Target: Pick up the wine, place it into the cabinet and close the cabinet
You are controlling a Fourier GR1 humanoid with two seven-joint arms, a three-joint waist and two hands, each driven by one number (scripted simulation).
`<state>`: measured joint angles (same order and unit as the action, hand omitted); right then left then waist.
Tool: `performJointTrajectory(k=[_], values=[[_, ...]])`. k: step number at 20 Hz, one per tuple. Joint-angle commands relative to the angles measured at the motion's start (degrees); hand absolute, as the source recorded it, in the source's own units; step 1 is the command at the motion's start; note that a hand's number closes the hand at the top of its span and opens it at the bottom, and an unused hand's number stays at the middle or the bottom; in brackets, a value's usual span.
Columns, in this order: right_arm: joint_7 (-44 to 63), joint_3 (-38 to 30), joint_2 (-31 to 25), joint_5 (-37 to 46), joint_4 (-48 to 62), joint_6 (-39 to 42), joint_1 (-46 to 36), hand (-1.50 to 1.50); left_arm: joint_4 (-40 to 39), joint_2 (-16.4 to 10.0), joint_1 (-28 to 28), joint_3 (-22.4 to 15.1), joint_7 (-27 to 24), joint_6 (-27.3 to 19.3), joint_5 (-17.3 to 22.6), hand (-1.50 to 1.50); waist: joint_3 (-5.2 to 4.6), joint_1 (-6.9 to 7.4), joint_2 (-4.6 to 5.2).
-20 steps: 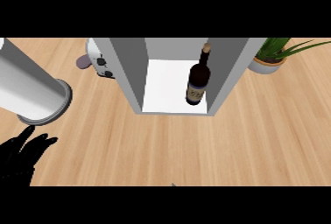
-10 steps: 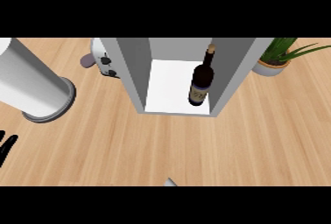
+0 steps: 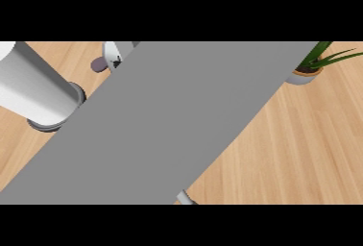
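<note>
A small pale grey piece (image 3: 186,198) pokes up at the 6 o'clock edge, nearest the viewer. It sits against the lower corner of a large panel, and too little of it shows to tell what it is.

A light wooden counter (image 3: 297,153) fills the view from 3 to 5 o'clock. It shows again in narrow strips at 8 and 10 o'clock.

A broad, flat, plain grey panel (image 3: 177,120) crosses the whole middle of the view. It slants from 7 o'clock up to 1 o'clock and hides everything behind it. Whether it belongs to the cabinet cannot be told. The wine is out of sight, so its place cannot be told either. No brand, label or writing can be read anywhere.

At 9 to 10 o'clock, a pale grey object comes down from the upper left corner as a thick cylinder. It ends in a dark-rimmed round base just beside the panel's left edge. The left hand and the right hand are both out of view, so the state of their fingers cannot be told.

Farther off, at 11 o'clock, a small white object with black marks (image 3: 112,56) peeks from behind the panel. A dull purple rounded thing (image 3: 97,64) touches its left side.

At 2 o'clock, farthest back, a potted plant (image 3: 303,77) stands beside the panel's right edge, with long green leaves fanning to the right.
</note>
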<state>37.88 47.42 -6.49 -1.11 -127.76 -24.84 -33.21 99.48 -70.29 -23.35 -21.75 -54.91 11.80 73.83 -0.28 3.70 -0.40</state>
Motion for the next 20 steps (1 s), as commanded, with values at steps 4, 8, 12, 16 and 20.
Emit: performJointTrajectory(k=[4, 8, 12, 16, 20], values=[[-1.3, -8.0, 6.3, -2.0, 20.2, -6.3, -18.2, 1.5, -2.8, -0.9, -2.7, 3.9, -0.2, 6.6, 1.9, -1.5, 0.12, 0.01, 0.36], [-6.9, -12.9, 6.4, -8.2, 30.0, -3.8, -23.7, 1.5, -7.1, -0.1, -4.7, 5.6, -0.8, 11.6, -0.3, -1.5, 0.13, -0.05, 0.59], [-7.1, -24.8, 6.5, -14.7, 37.7, 7.0, -30.5, 1.5, -5.5, -0.1, -7.1, 8.2, -1.5, 11.8, -0.9, -1.5, 0.22, 0.22, 0.59], [-13.8, -25.1, 6.5, -20.1, 47.6, 15.2, -31.4, 1.5, -6.5, 0.7, -6.4, 10.3, 1.2, 11.7, 0.2, -1.5, 0.23, -0.43, 0.92], [-8.3, -22.8, 6.3, -29.6, 51.4, 28.2, -31.4, 1.5, -5.3, 0.1, -5.8, 11.5, 2.9, 11.2, -0.1, -1.5, 0.24, 0.48, 1.27]])
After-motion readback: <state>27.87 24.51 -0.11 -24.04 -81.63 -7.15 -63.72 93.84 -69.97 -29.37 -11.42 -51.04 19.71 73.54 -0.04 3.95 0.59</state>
